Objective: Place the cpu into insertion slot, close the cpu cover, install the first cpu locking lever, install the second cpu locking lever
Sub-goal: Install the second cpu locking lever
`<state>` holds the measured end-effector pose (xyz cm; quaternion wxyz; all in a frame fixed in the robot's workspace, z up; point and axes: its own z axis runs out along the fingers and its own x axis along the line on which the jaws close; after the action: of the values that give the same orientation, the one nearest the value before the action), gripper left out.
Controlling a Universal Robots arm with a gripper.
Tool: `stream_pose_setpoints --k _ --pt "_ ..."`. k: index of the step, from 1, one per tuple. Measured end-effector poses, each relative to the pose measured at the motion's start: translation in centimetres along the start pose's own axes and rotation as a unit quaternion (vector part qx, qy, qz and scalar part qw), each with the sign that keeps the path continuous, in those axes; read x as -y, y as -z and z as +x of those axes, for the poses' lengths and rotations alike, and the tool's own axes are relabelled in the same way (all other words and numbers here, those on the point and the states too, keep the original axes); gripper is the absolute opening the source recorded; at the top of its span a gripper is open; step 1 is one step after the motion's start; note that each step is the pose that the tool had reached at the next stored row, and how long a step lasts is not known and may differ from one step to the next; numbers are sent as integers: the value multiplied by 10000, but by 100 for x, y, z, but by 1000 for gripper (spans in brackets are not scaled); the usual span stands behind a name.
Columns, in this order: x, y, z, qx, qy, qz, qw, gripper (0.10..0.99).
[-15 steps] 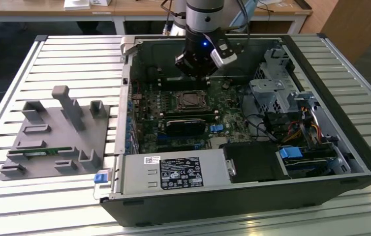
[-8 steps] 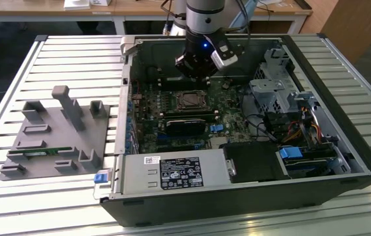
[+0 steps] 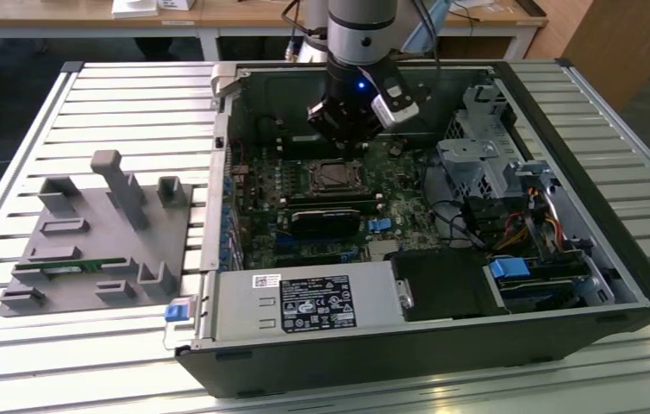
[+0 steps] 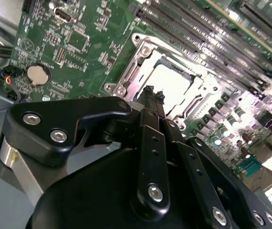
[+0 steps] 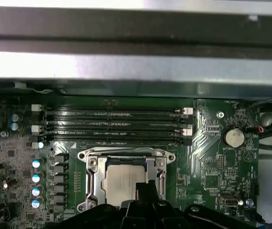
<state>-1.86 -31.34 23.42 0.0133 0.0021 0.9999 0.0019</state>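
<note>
In the exterior view a grey fixture block (image 3: 101, 237) lies on the slatted table (image 3: 26, 362) at the exterior view's left, beside the open computer case (image 3: 417, 345), where the gripper (image 3: 342, 142) hangs just above the insertion slot (image 3: 334, 176). In both wrist views the cpu (image 5: 121, 183) sits in that slot with the cpu cover (image 5: 94, 179) down around it (silver frame flat, chip showing through its window). The gripper's fingertips (image 4: 153, 98) are pressed together on nothing, beside the socket's edge.

The worktop (image 3: 26, 121), made of long pale metal slats, holds a big open black computer case (image 3: 417, 345) under the claw (image 3: 348, 142). A grey plastic holder block (image 3: 95, 250) sits well off beside the claw.
</note>
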Motion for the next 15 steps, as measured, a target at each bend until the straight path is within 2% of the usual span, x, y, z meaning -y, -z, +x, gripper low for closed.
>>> stream_pose_setpoints --k 8,15 --pt "77 0 -1 -20 0 0 10000 118" --pt "178 1 -1 -21 0 0 10000 118"
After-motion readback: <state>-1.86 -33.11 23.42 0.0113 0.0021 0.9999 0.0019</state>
